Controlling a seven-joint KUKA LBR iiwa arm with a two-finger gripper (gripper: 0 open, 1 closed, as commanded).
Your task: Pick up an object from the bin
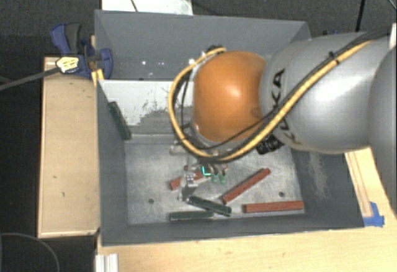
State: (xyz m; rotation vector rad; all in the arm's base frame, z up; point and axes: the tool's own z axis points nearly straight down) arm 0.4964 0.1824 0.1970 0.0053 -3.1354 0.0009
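Short reddish piece (pixel 175 184) lies on the grey bin (pixel 142 202) floor, just left of the gripper (pixel 200 179) (spread or closed, I cannot tell); dark sticks (pixel 209 205) lie just below the gripper, reddish-brown sticks (pixel 246 185) to its right.

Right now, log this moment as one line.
gripper: low over bin floor | nearest: small red piece, dark bar | held: cannot tell

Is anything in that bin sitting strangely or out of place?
One dark stick leans up the bin's left wall, apart from the other sticks lying flat on the floor near the tool. Nothing looks broken or spilled.
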